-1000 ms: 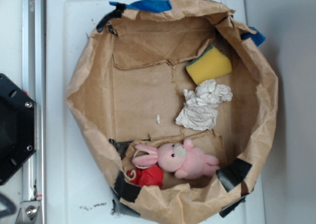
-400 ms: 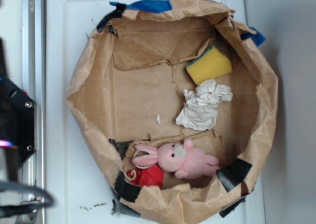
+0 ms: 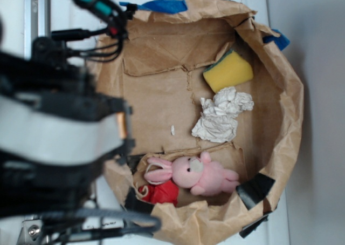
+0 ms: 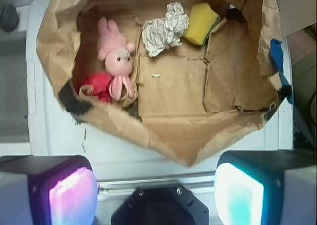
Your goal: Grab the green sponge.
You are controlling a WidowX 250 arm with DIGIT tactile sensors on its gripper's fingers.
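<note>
While its two fingers (image 4: 69, 195) fill the bottom corners of the wrist view with a wide gap between them, the tool (image 4: 157, 197) is spread wide and grasps nothing. It hangs over the white worktop (image 4: 54, 131) outside the near rim of the paper bag (image 4: 198, 140). From the exterior view the arm (image 3: 54, 137) is a large blur over the bag's left side. Inside the bag, a pink bunny (image 4: 116, 61) lies with a red cloth (image 4: 96, 84) touching it. A white paper wad (image 4: 163, 29) sits beyond, and the sponge (image 4: 200, 24) (image 3: 228, 71) lies just beside the wad near the bag's far wall, yellow with a dark green edge, well apart from the tool. Blue tape (image 4: 276, 54) marks the rim.
</note>
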